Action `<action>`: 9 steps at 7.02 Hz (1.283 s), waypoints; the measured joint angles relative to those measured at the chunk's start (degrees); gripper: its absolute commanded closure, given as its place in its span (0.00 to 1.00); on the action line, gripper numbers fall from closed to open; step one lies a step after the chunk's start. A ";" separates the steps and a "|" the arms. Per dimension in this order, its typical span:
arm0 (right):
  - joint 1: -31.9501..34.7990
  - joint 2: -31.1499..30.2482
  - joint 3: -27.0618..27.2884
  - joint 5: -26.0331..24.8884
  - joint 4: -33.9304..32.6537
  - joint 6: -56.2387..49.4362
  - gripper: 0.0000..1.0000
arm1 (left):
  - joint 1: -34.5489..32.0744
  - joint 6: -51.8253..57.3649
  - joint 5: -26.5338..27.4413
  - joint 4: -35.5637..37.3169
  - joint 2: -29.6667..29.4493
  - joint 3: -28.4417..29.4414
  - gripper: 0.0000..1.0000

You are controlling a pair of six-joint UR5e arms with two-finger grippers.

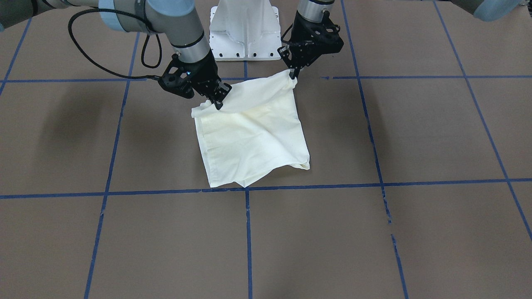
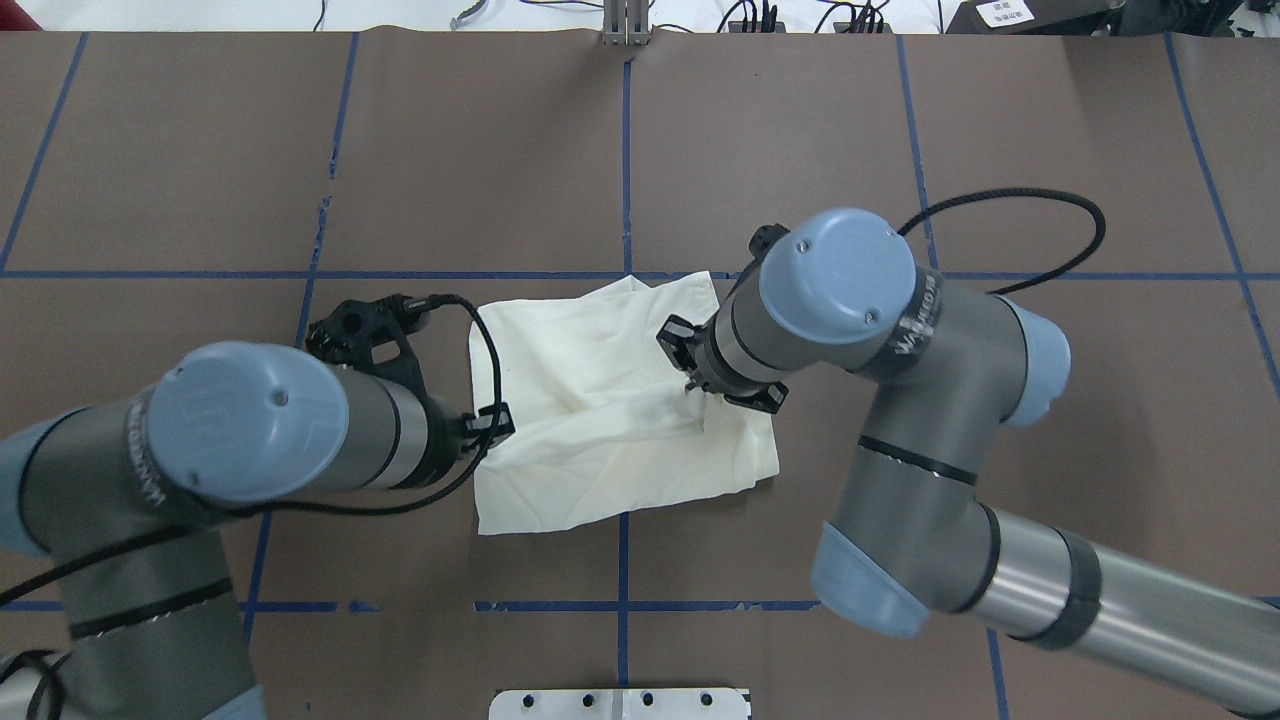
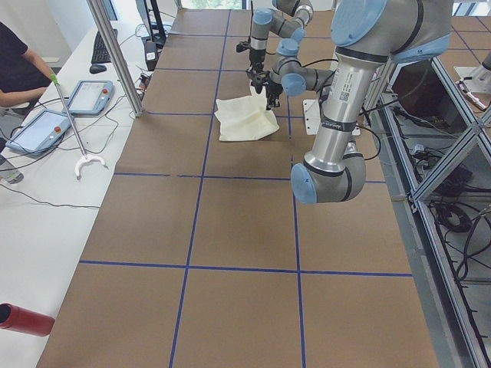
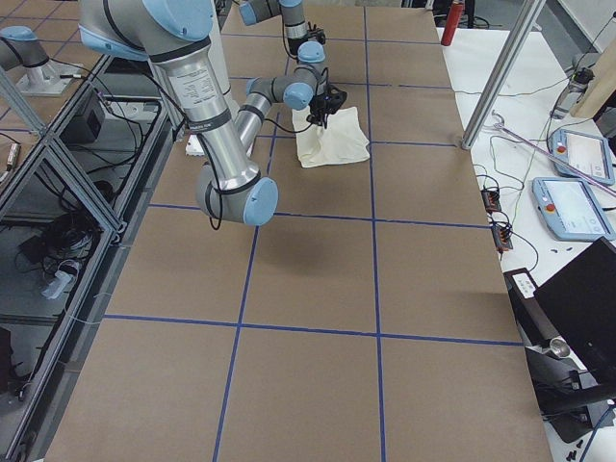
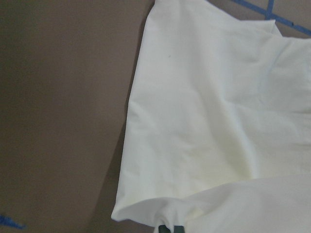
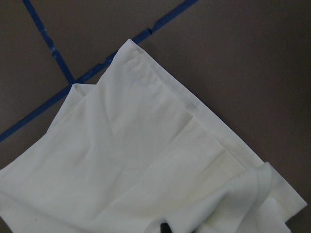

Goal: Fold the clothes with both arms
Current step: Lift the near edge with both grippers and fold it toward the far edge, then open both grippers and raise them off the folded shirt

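- The shirt (image 1: pixel 253 137) lies folded into a rough square in the middle of the table (image 1: pixel 415 137), close in front of the white pedestal base (image 1: pixel 245 31), with a plain cream side facing up.
- The part of it farthest from the robot lies flat. 1 far corner reaches almost to a blue tape line (image 1: pixel 316 186).
- The edge nearest the robot is lifted off the table and hangs between the 2 grippers, with the cloth creased and bunched where it rises.
- The left gripper (image 1: pixel 294 74) is clamped on 1 raised corner of the shirt, and the fabric is gathered into a small pinch at its fingertips.
- The right gripper (image 1: pixel 217 101) is tilted and closed on the other end of the raised edge. A fold of cloth curls over beside its fingers.
- Each wrist view shows the fabric drawn up to the fingertips at the bottom of the frame.
- In the overhead view both arms bend in from the sides, 1 at each side of the shirt.
- A black cable (image 1: pixel 83 50) loops from the right arm's wrist.
- Blue tape lines divide the brown table into a grid, and the shirt sits within 1 row of it.
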 measured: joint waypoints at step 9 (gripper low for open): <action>10.91 13.09 -28.36 7.70 12.47 -6.26 0.00 | -11.44 7.89 -1.50 -18.49 -5.41 23.35 0.00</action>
